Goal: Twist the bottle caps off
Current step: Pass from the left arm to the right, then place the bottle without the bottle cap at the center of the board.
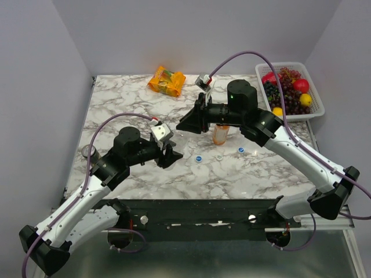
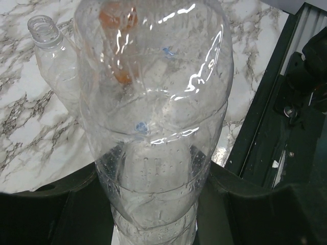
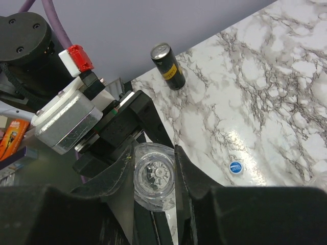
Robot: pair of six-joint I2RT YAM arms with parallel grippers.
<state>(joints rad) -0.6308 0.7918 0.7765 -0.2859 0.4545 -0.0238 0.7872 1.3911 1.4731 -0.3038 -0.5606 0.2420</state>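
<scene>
Clear plastic was gripped at both ends: the clear bottle was clamped around its body by the left pincer, and its round end was pinched between the closed fingers of the right pincer. A blue cap, a white cap and a second blue cap were laid loose in a row on the marble table. Just behind them the orange bottle was stood upright, partly hidden under the right arm.
</scene>
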